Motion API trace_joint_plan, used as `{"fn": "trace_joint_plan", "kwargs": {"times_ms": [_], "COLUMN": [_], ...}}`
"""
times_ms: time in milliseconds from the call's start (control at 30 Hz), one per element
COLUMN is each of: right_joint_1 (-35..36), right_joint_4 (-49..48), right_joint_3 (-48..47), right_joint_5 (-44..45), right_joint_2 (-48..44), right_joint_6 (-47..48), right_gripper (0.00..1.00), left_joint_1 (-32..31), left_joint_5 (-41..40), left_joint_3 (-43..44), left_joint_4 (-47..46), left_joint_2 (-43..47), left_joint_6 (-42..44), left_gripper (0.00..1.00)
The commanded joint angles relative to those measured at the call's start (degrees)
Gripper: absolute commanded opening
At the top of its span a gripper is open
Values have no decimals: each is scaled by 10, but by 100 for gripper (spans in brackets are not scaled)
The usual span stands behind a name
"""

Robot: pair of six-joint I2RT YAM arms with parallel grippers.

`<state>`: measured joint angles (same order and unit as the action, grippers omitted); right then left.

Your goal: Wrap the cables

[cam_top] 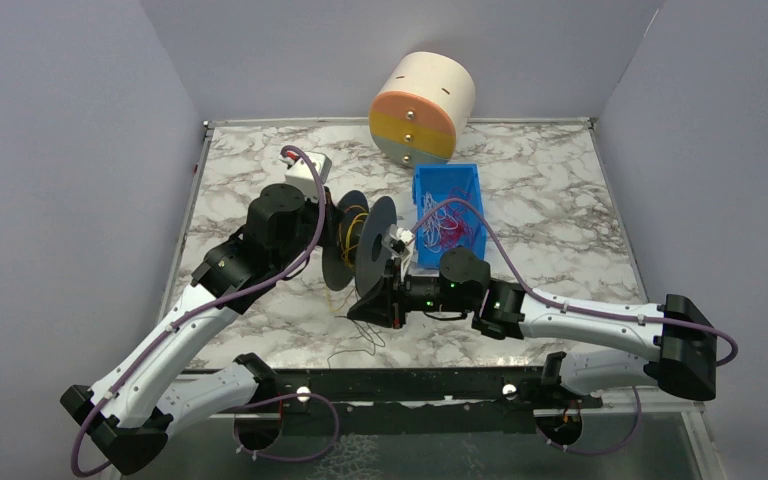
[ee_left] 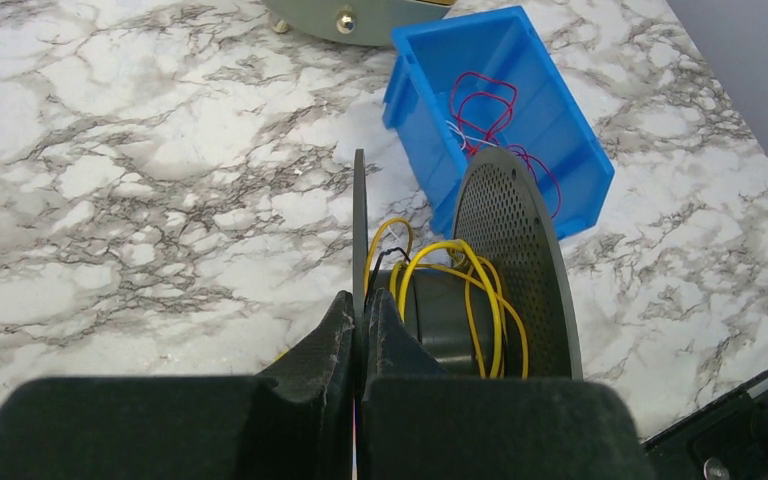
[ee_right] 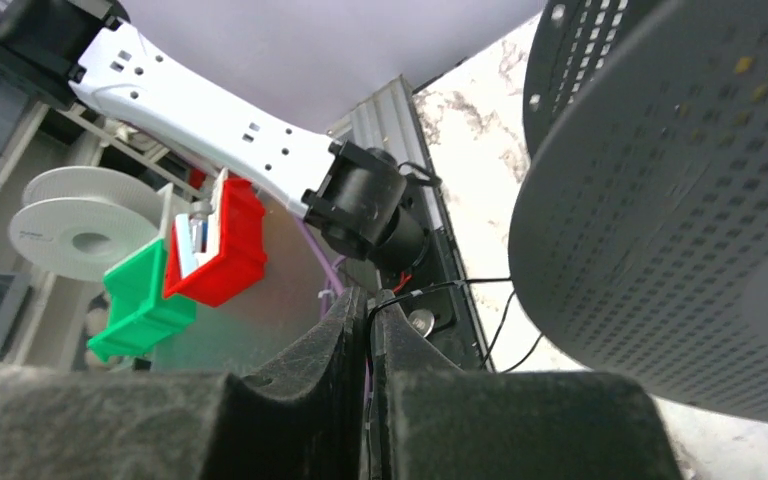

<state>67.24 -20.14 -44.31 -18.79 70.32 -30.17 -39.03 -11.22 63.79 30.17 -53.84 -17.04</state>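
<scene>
From above, the spool point(cam_top: 360, 240) is held in the air by the left pincer over mid-tabletop point(cam_top: 580, 200), with a yellow cable point(cam_top: 355, 228) on its hub. More cables point(cam_top: 445, 228), red, purple and white, lie tangled in the blue bin point(cam_top: 446, 168) just beyond it toward the far right corner. A dark cable point(cam_top: 360, 345) trails toward the near edge.

In the left wrist view, the left pincer point(ee_left: 360, 320) is clamped on the rim of the left disc point(ee_left: 359, 220). The yellow loops sit slack around the hub point(ee_left: 440, 320).

In the right wrist view, the right pincer point(ee_right: 370, 310) is closed almost fully, pinching the dark cable at its tips beside the perforated disc point(ee_right: 660, 200).

These strands look limp, light and slippery, and likely to snag. They are best taken near a free end, right at the fingertips, and kept lightly taut. The bin crowds the spool's right side. The left half of the tabletop offers more room.
</scene>
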Motion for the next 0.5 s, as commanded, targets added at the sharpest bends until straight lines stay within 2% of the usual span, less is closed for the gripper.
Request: {"fn": "trace_joint_plan", "kwargs": {"times_ms": [0, 233, 400, 467], "right_joint_1": [7, 7, 7, 6], "right_joint_4": [20, 160, 259, 301], "right_joint_3": [-56, -168, -237, -262], "right_joint_5": [35, 92, 128, 143], "right_joint_2": [-12, 8, 17, 23], "right_joint_6": [41, 129, 206, 239], "right_gripper": [12, 11, 1, 1], "left_joint_1": [0, -1, -3, -3], "left_joint_5": [-10, 0, 16, 22], "left_joint_3": [-2, -13, -15, -13], "left_joint_4": [-13, 20, 33, 38], "left_joint_2": [2, -2, -3, -3], "left_joint_6": [22, 51, 73, 82], "left_gripper": [0, 0, 0, 0]}}
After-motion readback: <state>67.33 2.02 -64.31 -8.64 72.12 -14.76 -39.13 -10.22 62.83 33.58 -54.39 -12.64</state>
